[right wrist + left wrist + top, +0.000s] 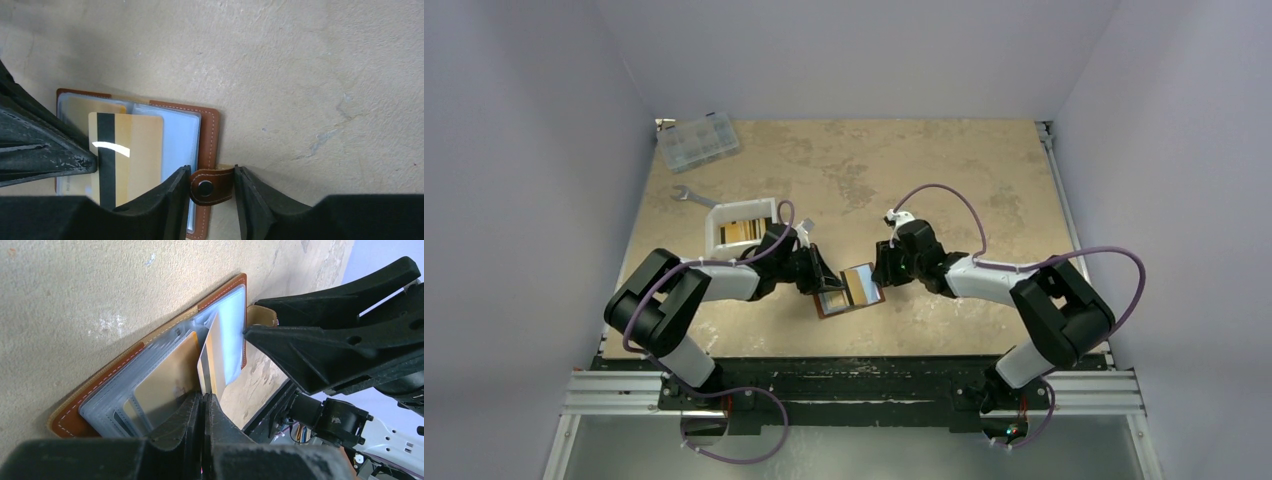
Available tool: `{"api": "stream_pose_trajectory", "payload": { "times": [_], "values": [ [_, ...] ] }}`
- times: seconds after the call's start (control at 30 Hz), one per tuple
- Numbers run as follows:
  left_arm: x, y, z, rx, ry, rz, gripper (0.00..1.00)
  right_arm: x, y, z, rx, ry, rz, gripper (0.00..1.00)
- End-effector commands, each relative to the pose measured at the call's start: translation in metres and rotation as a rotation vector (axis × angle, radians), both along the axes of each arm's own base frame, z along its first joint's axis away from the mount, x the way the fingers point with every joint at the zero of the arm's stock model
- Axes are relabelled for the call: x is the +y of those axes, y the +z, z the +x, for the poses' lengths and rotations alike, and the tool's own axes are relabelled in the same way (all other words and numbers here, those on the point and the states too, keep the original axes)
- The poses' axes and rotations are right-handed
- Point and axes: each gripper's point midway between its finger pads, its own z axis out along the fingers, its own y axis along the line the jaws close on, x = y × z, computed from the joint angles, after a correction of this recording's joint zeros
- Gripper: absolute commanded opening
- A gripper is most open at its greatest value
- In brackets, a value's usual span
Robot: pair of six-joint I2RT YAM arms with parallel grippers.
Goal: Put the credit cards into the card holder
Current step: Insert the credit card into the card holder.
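Observation:
The brown card holder (852,298) lies open on the table between my grippers. My left gripper (203,397) is shut on the edge of an orange-yellow credit card (212,357) and holds it tilted over the holder's clear slots (125,395). In the right wrist view this card (135,150) shows its black stripe. Another orange-yellow card (165,385) sits in the slots. My right gripper (211,175) has both fingers against the holder's snap strap (212,186) at its right edge.
A white tray (720,228) holding more cards stands just behind my left arm. A silver wrench (692,196) lies behind it, and a clear compartmented box (696,140) sits at the far left corner.

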Motion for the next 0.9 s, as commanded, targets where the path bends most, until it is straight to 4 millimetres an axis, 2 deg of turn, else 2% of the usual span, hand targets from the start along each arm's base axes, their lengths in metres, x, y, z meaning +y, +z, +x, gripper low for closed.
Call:
{"api": "stream_pose_trajectory", "payload": {
  "times": [0.0, 0.17, 0.5, 0.67, 0.87],
  "values": [
    [0.004, -0.007, -0.002, 0.006, -0.014, 0.017, 0.00, -0.002, -0.004, 0.005, -0.009, -0.012, -0.043, 0.38],
    [0.001, -0.009, -0.002, 0.021, -0.036, 0.013, 0.00, -0.003, -0.019, 0.002, 0.028, -0.033, -0.074, 0.19],
    [-0.003, -0.015, 0.001, 0.039, -0.032, -0.010, 0.00, 0.000, -0.032, -0.005, 0.056, -0.034, -0.096, 0.00],
    [-0.006, -0.005, 0.011, 0.005, 0.080, -0.072, 0.00, 0.002, -0.032, -0.008, 0.063, -0.031, -0.088, 0.00],
    [-0.018, -0.002, 0.011, -0.005, 0.173, -0.122, 0.00, 0.005, -0.034, -0.011, 0.072, -0.025, -0.090, 0.00]
  ]
}}
